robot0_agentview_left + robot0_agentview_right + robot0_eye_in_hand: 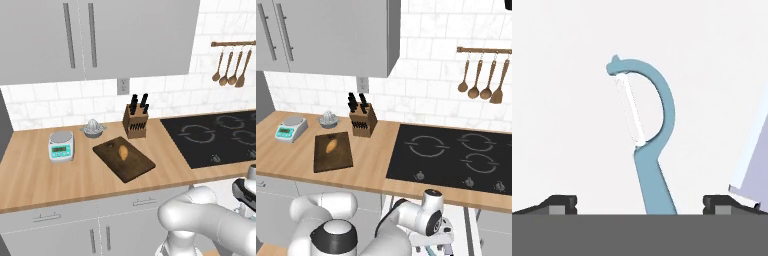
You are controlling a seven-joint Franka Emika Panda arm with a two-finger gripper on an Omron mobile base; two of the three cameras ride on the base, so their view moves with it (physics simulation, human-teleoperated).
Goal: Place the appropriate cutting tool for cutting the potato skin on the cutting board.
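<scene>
Curved light-blue peeler with thin pale blade between spread claw tips.

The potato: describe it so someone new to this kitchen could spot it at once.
Start at the long wooden counter under the grey cabinets, left of the black cooktop. In front of the knife block lies a dark brown cutting board. The potato is the small orange-tan oval on that board, the one thing lying on it.
</scene>
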